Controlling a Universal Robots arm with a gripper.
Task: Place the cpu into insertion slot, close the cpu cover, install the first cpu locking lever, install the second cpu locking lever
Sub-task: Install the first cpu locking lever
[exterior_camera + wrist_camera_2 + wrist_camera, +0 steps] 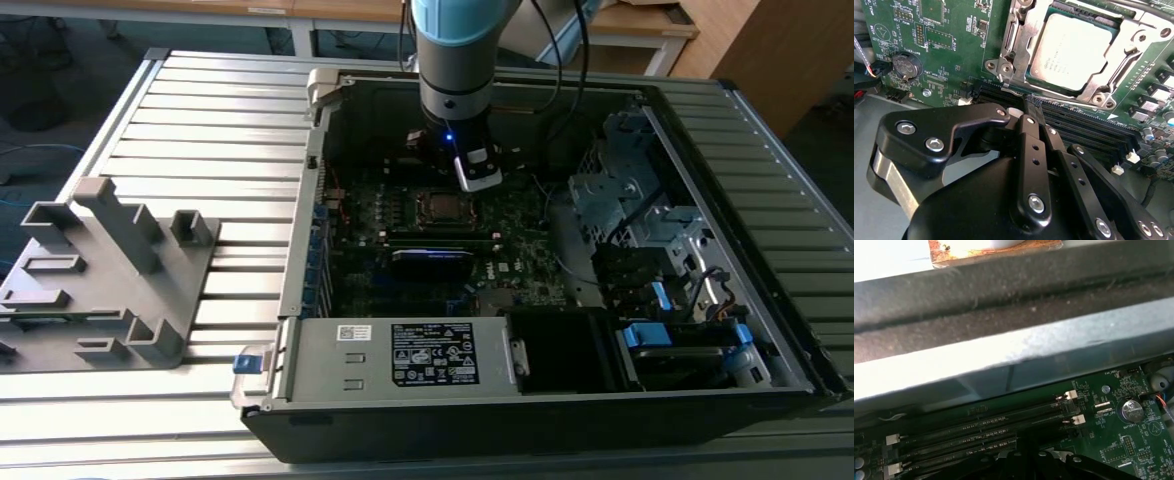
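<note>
In the second wrist view, the cpu (1074, 50) already lies in the insertion slot (1036, 75) at the upper right of the frame, its grey top showing through the window of the cpu cover (1021, 40), which appears folded down around it. The gripper (1029, 107) sits just below the socket's near edge, over the dark memory slots (1079, 125); its black fingers look drawn together with nothing between them.

The work in hand seems to be the locking levers. To do it well, I judge the fingertips should meet the thin lever (1126, 62) squarely and press it down and under its hook without scraping the chip or the small parts beside the socket.

In the exterior view, the arm (454, 60) reaches down into an open computer case (400, 350) at the centre of the frame, which lies on a ribbed metal surface (200, 130). A grey plastic fixture (107, 270) stands at the left edge. Wooden desks (641, 20) run along the top of the frame.
</note>
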